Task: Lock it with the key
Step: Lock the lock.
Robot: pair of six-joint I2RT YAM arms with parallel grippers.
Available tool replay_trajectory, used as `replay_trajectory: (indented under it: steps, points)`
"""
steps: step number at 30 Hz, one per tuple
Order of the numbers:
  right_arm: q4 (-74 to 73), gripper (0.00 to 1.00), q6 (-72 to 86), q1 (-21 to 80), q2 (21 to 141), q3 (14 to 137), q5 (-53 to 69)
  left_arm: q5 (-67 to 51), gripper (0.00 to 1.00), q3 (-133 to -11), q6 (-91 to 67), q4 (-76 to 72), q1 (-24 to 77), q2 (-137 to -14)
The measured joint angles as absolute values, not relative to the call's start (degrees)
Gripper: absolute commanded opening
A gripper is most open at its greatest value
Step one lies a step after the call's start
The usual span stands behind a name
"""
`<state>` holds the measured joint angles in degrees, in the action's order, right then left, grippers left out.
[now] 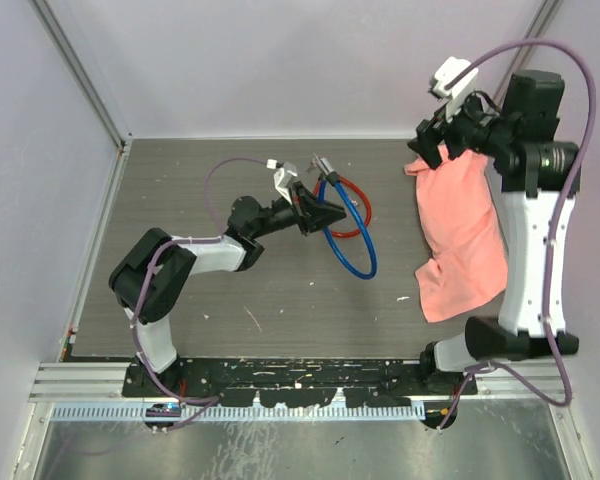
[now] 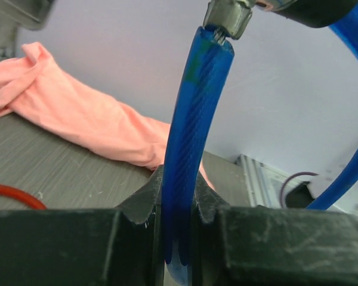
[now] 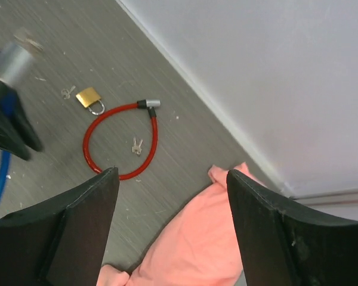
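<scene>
A blue cable (image 2: 194,119), a red cable (image 3: 154,137), a brass padlock (image 3: 88,96), a salmon-pink cloth (image 3: 197,238).

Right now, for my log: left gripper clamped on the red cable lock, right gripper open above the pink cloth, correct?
No: the left wrist view shows the left gripper clamped on the blue cable lock; the right gripper is open above the pink cloth.
</scene>
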<state>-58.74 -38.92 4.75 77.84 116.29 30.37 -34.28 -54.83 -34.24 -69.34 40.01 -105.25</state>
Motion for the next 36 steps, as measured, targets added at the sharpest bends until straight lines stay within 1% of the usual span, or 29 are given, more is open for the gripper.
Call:
replay_trajectory:
  steps: [2,4,7,9,10,13,14,17,19,23,29,33,36]
  points:
    - [-60.1,0.78,-39.2,-1.9,83.7,119.3,37.0,-38.8,0.0,-55.4,-38.4,-71.6,38.0,-105.3]
    - [-62.0,0.81,-41.8,-5.3,86.9,116.7,42.8,-43.2,0.0,-57.0,-42.0,-72.9,36.8,-105.5]
    - [-61.3,0.89,-44.0,-5.4,86.0,103.3,51.8,-50.4,0.0,-61.3,-48.0,-74.4,36.5,-106.2]
    - [-57.2,0.9,-41.7,-4.8,83.3,93.2,57.2,-54.7,0.0,-64.6,-52.1,-75.2,36.8,-106.7]
    - [-54.2,0.89,-39.9,-4.5,81.8,89.3,59.3,-56.2,0.0,-65.8,-53.7,-75.5,36.8,-106.7]
    - [-38.1,0.87,-27.5,-3.8,74.7,77.6,65.9,-60.3,0.0,-68.7,-58.3,-76.9,37.0,-106.7]
    - [-32.2,0.85,-22.8,-3.7,72.5,75.2,67.7,-61.4,0.0,-69.5,-59.7,-77.1,37.1,-106.7]
    - [-17.8,0.84,-10.8,-2.9,68.9,73.2,71.7,-63.7,0.0,-72.3,-63.9,-77.7,37.1,-107.0]
    - [-9.7,0.84,-3.9,-2.3,67.8,73.2,73.5,-64.7,0.0,-74.1,-66.3,-78.0,37.1,-107.5]
    - [1.0,0.79,7.2,0.2,66.6,72.7,74.9,-65.5,0.0,-76.9,-70.3,-78.3,37.1,-108.6]
    - [22.7,0.76,27.7,2.1,66.3,65.5,73.9,-65.8,0.0,-80.2,-74.2,-78.3,38.0,-110.2]
    - [30.6,0.75,35.0,2.7,67.6,63.9,72.6,-65.8,0.0,-81.4,-75.7,-78.4,39.5,-110.4]
    - [34.8,0.72,38.4,3.9,67.9,63.6,71.7,-65.8,0.0,-81.8,-76.2,-78.5,40.4,-110.4]
